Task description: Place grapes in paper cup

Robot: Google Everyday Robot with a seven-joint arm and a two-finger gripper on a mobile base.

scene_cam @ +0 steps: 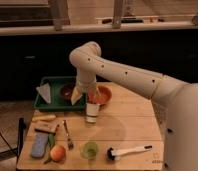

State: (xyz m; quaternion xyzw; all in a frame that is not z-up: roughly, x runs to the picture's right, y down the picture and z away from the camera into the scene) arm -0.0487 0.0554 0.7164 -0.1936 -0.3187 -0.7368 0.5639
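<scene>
Camera view is showing the wooden table from the front, and the account is running from its left edge across to the right. Nearest the left edge, a blue sponge-like block is lying flat, with a round orange fruit just beside it and a green vegetable between them. Behind these, a green tray is holding a pale folded cloth. Further right, a translucent green cup is standing near the front edge.

At the table's middle, the white paper cup is standing upright, and the gripper is hanging directly over its rim with its jaws spread wide, pinching nothing that can be made out. A dark reddish patch at the cup's mouth is probably the grapes, sitting in the cup or just at its rim; which of the two cannot be told.

The likely risk is the light cup tipping: a finger catching the rim as the arm lifts could drag it over, or a bunch resting on the edge could spill out. The orange bowl is crowding the cup from just behind, while a white-handled brush is lying well apart at the right.
</scene>
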